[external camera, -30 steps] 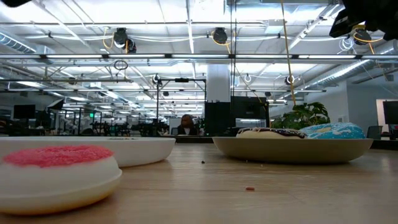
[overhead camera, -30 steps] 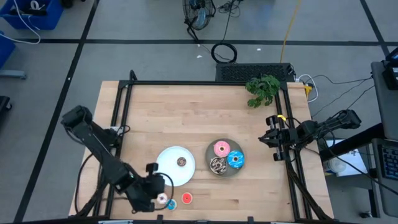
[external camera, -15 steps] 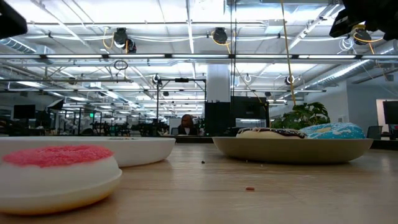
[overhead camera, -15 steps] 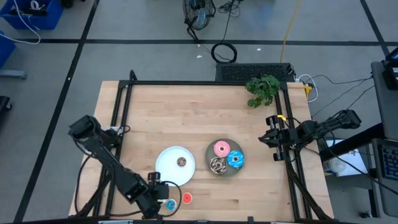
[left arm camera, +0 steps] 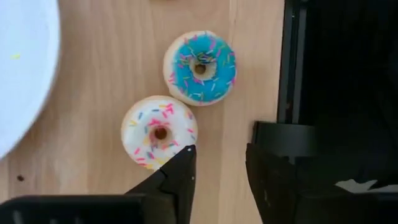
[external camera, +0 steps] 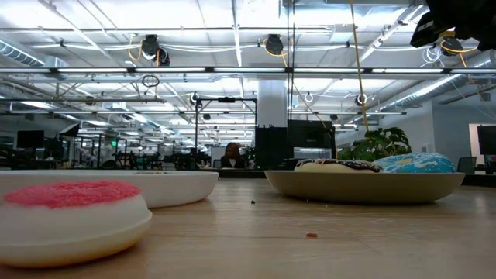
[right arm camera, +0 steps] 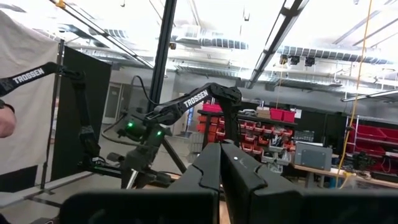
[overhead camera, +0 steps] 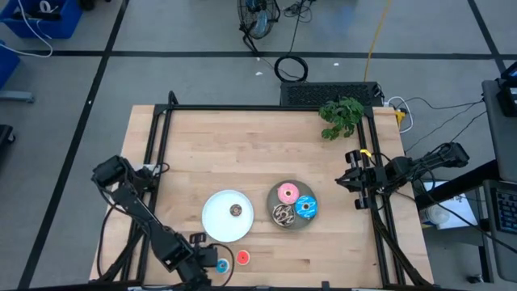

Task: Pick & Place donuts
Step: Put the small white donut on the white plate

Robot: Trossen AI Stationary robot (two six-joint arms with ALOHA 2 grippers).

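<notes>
Left robot arm reaching over the table: carried "TROSSEN" in white letters along its dark link.
Dark arm link (right arm camera: 28,78) at the right wrist view's edge: also read "TROSSEN" in white.
Elsewhere: no lettering was legible.

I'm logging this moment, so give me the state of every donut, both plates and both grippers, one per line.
White mini donut: on the table, unheld.
Blue mini donut: on the table, unheld.
Red mini donut: on the table.
Round white plate: holds brown mini donut.
Round grey plate: holds three larger donuts.
Left gripper: open, empty, beside the white mini.
Right gripper: shut, empty, at the table's right edge.
</notes>
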